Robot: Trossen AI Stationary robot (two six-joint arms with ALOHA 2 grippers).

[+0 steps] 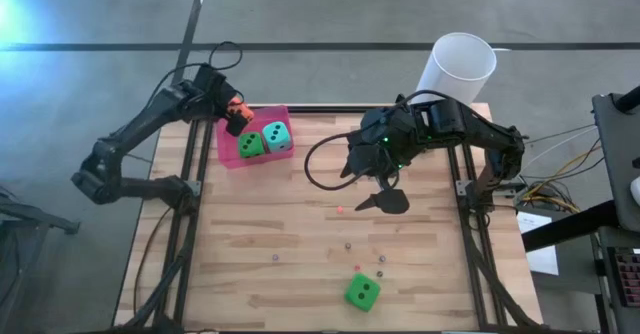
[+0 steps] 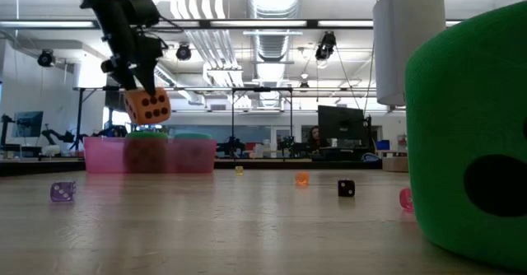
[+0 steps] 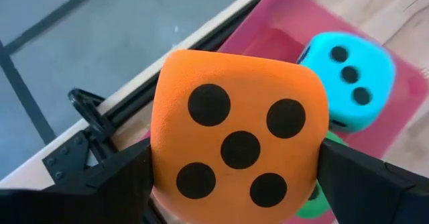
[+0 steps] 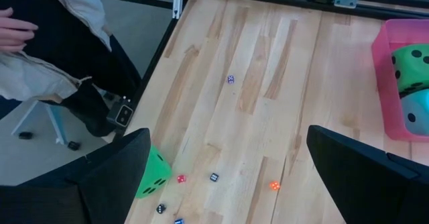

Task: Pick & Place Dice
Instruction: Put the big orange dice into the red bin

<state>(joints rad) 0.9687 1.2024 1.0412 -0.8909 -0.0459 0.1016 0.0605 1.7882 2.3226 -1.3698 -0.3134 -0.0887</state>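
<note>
1. High view: my left tool (image 1: 236, 113) sits at the far left corner of the desk (image 1: 300, 234), clamped on the orange die (image 1: 238, 108), right over the far-left rim of the pink tray (image 1: 228, 150).
2. Left wrist view: orange die (image 3: 238, 140) pinched between my two fingers (image 3: 114, 180), five-pip face toward the camera; teal die (image 3: 348, 80) and a bit of green die (image 3: 315, 197) lie below and beyond it inside the tray (image 3: 268, 16).
3. Low view: orange die (image 2: 147, 105) hangs in my left tool (image 2: 136, 81) clear above the tray (image 2: 107, 156), not touching it.
4. High view: green die (image 1: 249, 144) and teal die (image 1: 278, 137) sit side by side in the tray, touching, just beside my left tool.
5. My right tool (image 1: 372, 179) hovers over mid desk, well apart from the tray; fingers spread wide, holding nothing, per right wrist view (image 4: 221, 177).
6. Second green die (image 1: 362, 292) lies on the desk's near edge, below and well apart from my right tool; small dice (image 1: 348, 245) scattered between.
7. White cup (image 1: 458, 69) stands at the far right corner, behind my right arm.
8. Right wrist view: a person's sleeve (image 4: 47, 43) beside the desk.
</note>
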